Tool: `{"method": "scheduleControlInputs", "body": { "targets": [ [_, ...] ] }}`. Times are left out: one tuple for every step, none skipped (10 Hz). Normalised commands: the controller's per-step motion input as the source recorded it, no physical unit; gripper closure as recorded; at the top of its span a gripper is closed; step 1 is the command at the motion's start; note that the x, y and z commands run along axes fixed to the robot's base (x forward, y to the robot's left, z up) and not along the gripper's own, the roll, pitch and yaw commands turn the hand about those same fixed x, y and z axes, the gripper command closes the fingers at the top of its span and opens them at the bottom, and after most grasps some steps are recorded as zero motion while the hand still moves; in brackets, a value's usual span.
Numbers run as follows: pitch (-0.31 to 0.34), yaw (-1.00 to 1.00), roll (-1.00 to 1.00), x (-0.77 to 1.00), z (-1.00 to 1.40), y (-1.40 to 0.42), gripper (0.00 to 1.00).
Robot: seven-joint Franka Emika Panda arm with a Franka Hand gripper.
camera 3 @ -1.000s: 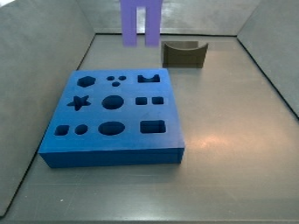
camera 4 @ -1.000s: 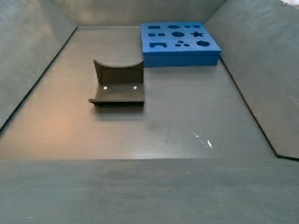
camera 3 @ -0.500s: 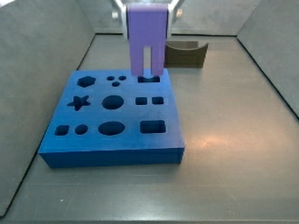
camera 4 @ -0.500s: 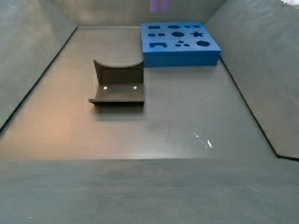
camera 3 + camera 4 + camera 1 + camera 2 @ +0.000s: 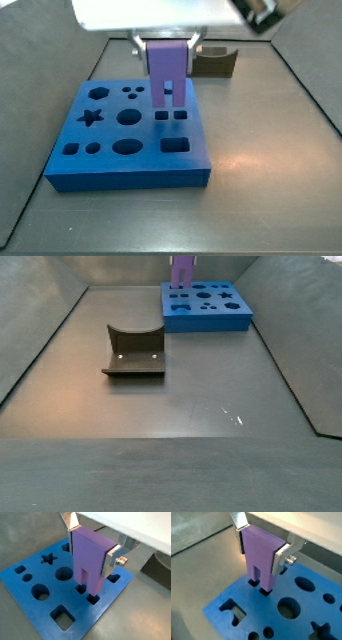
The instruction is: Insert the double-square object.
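My gripper (image 5: 167,52) is shut on the double-square object (image 5: 167,72), a tall purple block held upright with its two prongs down. In both wrist views the silver fingers (image 5: 112,556) (image 5: 282,556) clamp its upper sides, with the gripper (image 5: 91,548) (image 5: 261,547) over the blue board (image 5: 127,165). The prong tips stand right at the pair of small square holes (image 5: 93,600) (image 5: 266,591) in the board (image 5: 27,607) (image 5: 231,624). I cannot tell whether they are inside. In a side view the block (image 5: 181,270) stands over the board's far part (image 5: 207,322).
A brown U-shaped block (image 5: 211,62) (image 5: 134,352) lies on the grey floor away from the board. The board has other cut-outs: a star (image 5: 47,559), round holes (image 5: 64,574) and a larger square (image 5: 63,618). Grey walls enclose the floor.
The gripper has carried the purple block down and forward, from above the board's back edge to the pair of small square holes. The board and brown block have not moved.
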Motion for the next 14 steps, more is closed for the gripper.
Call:
{"method": "scheduleControlInputs", "body": {
  "targets": [
    [-0.303,0.2,0.2,-0.26,-0.55,-0.1,1.0],
    [-0.196,0.2,0.14,-0.08,-0.45,-0.11,1.0],
    [-0.043,0.01,0.0,0.0,-0.35,-0.05,1.0],
    [0.0,0.03,0.02,0.24,-0.37,-0.11,1.0],
    [0.04,0.0,0.0,0.48,-0.37,-0.08,1.0],
    [0.087,-0.05,0.03,0.61,-0.37,-0.02,1.0],
    [0.073,-0.08,0.07,0.45,-0.41,0.0,1.0],
    [0.001,0.0,0.09,0.01,-0.37,0.06,1.0],
    [0.0,0.0,0.05,-0.05,-0.32,0.1,1.0],
    [0.0,-0.14,0.01,-0.18,-0.27,0.09,1.0],
    [-0.021,-0.09,0.0,-0.27,-0.3,0.0,1.0],
    [-0.027,-0.04,-0.03,-0.23,-0.31,0.0,1.0],
    [-0.03,-0.03,-0.03,-0.2,-0.31,0.0,1.0],
    [-0.006,-0.05,-0.06,0.0,-0.38,0.0,1.0]
  ]
}}
